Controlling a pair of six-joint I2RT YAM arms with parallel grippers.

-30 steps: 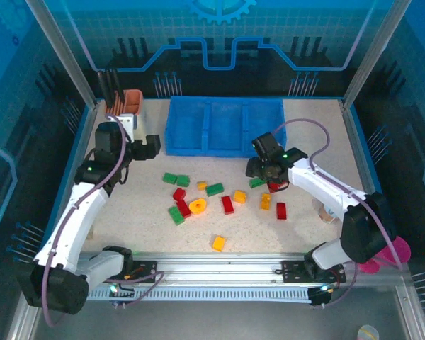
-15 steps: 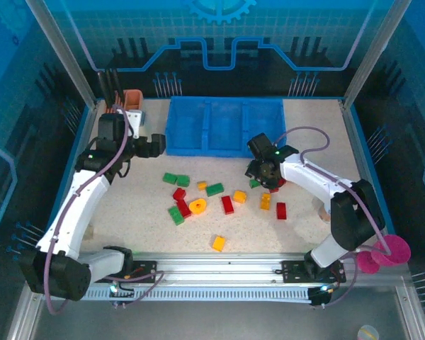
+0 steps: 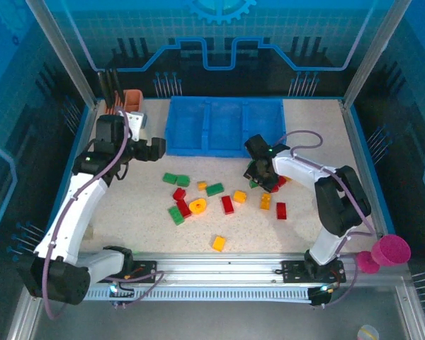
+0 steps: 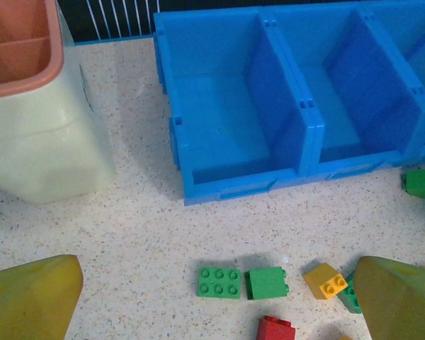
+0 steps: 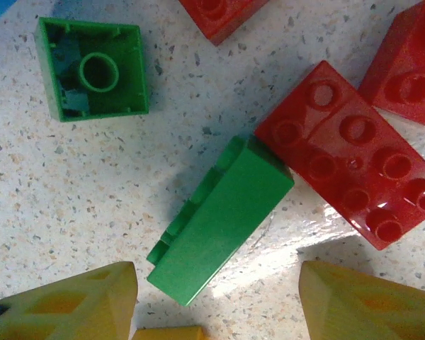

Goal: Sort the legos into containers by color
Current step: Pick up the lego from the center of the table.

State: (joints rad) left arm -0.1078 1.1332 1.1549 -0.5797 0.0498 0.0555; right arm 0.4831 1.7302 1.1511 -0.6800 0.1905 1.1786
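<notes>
Closest to the arm bases, a lone yellow-orange brick (image 3: 218, 243) sits by itself on the speckled table (image 3: 127, 234), and a pink cup (image 3: 391, 249) is out past the right side. A bit further in is the main scatter of legos (image 3: 227, 205), all lying on the table in front of the tray. There's a yellow ring (image 3: 197, 206) right beside a red brick (image 3: 183, 207), with more red, green and orange pieces spread to either side.

The right gripper (image 3: 266, 180) points down over the right end of that scatter. In its wrist view the yellow fingers (image 5: 64, 304) are partway apart, with a green brick on its side (image 5: 219, 219) lying on the table between them. I can see a gap on both sides, so it's got hold of nothing. A big red brick (image 5: 354, 180) is right up against that green one's far end, and an upturned green brick (image 5: 92, 71) sits hollow side up beyond it.

The left gripper (image 3: 158, 146) hangs further back, near the tray's front left corner, spread really wide and empty. Below it are two green bricks (image 4: 218, 282) side by side and a small yellow brick (image 4: 324, 280).

At the back is the blue tray (image 3: 223, 149), its three containers side by side, floors bare blue. A beige holder with an orange cup (image 3: 131, 106) stands just left of it.
</notes>
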